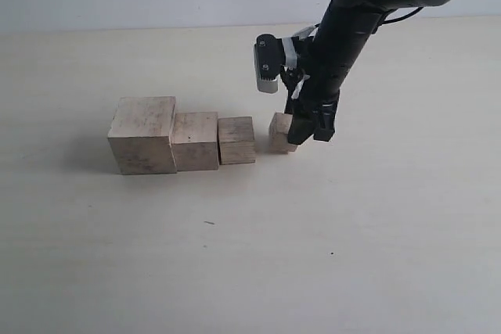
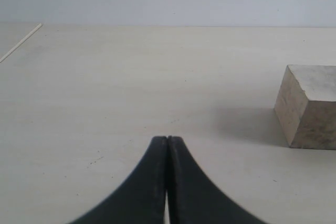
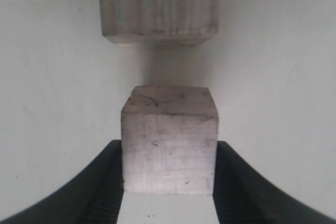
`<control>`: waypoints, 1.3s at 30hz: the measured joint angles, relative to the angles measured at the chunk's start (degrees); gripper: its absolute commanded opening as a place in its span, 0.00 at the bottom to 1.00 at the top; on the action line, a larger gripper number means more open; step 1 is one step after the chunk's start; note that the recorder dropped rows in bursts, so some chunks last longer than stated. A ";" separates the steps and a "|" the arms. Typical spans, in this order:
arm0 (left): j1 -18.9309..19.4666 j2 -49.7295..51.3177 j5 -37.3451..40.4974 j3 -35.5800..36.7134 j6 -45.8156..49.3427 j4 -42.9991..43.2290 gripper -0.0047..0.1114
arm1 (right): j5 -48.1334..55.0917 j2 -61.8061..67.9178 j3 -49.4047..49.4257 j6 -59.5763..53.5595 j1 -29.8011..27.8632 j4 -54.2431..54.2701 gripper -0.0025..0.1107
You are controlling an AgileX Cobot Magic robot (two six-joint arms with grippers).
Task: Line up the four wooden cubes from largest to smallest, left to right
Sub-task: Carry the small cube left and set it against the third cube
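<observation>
Right pincer (image 3: 168, 179) around smallest cube (image 3: 169, 140)

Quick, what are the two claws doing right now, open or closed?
Left gripper: closed, holding nothing.
Right gripper: closed on the smallest cube.

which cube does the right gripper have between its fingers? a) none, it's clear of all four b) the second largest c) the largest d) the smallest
d: the right wrist view shows the right gripper with a finger against each side of the smallest cube, which in the exterior view sits at the right end of the row.
</observation>
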 measured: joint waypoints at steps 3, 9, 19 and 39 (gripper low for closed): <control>0.00 0.00 0.00 0.00 0.00 0.00 0.04 | -0.45 0.00 0.00 -0.53 1.34 0.15 0.02; 0.00 0.00 0.00 0.00 0.00 0.00 0.04 | -1.38 0.00 0.00 -0.06 3.56 -1.43 0.02; 0.00 0.00 0.00 0.00 0.00 0.00 0.04 | -2.11 0.00 0.00 2.54 4.44 -3.67 0.02; 0.00 0.00 0.00 0.00 0.00 0.00 0.04 | -3.05 1.03 -0.13 3.77 5.72 -3.69 0.12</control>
